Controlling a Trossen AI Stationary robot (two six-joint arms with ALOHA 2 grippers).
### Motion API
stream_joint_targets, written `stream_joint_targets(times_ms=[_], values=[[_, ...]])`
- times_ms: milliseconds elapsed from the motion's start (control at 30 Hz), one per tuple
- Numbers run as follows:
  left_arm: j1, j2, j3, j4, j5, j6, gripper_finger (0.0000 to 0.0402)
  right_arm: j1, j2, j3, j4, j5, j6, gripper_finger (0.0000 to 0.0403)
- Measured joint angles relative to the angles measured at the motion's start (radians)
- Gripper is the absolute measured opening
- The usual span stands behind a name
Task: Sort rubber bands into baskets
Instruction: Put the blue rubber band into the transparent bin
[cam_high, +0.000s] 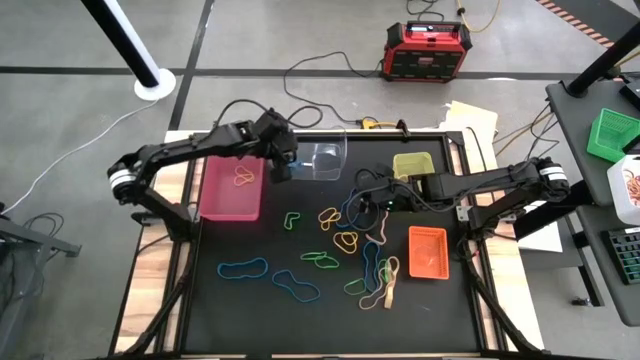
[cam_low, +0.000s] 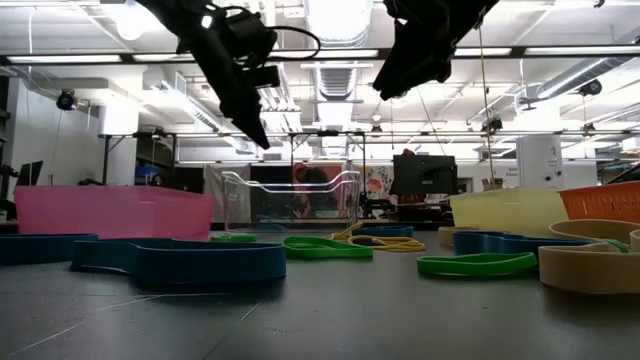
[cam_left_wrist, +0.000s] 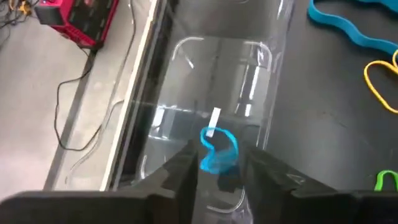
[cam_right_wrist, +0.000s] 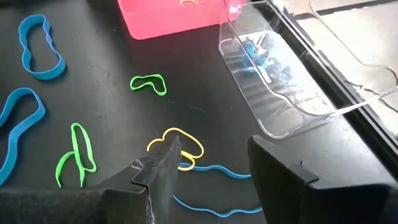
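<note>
Hovering left gripper (cam_left_wrist: 217, 171), apparently over clear basket (cam_left_wrist: 214, 118) rim

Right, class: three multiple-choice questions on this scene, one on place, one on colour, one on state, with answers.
1. Where is the left gripper?
A. over the orange basket
B. at the clear basket
C. low over the front of the table

2. What colour is the band in the pink basket?
A. blue
B. green
C. orange-yellow

3. How are the right gripper fingers?
A. open, holding nothing
B. shut on a green band
C. shut on a basket rim

Answers:
1 B: the left wrist view looks straight down into the clear basket.
2 C: the high view shows an orange-yellow loop on the pink floor.
3 A: the right wrist view shows a wide gap between the fingers, with bare mat and loose bands below.
</note>
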Motion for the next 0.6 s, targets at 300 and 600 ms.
stream_joint_targets(times_ms=[300, 600], values=[[-0.138, -0.152, -0.052, -0.070, 0.088, -0.108, 0.0131, 0.004, 0.175, -0.003, -0.023, -0.117, -0.124, 0.0183], [-0.407, -0.424, -0.195, 0.019, 0.055, -0.256, 0.0119, -0.016, 0.351, -0.003, -0.006, -0.181, -0.169, 0.0183]])
